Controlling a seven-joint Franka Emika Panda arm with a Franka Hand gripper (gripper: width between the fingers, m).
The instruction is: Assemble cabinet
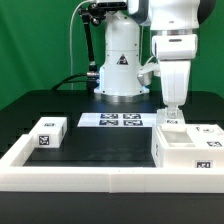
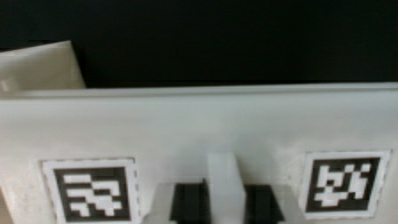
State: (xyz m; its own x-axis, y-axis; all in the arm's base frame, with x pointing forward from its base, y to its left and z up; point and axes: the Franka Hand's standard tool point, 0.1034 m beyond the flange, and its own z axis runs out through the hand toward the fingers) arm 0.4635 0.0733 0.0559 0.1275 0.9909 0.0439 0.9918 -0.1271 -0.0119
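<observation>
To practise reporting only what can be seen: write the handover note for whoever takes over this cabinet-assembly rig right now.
Gripper: shut. The wrist view shows the fingers on either side of a thin upright rib of a loose cabinet door.
Where things are: the cabinet body sits at the exterior view's right, inside the white rim. A small tagged box lies apart from it at the exterior view's left. The marker board lies between them, farther back.
Done: a grip on the door seems to be taken.
Left: the small box is not yet joined to the body.
</observation>
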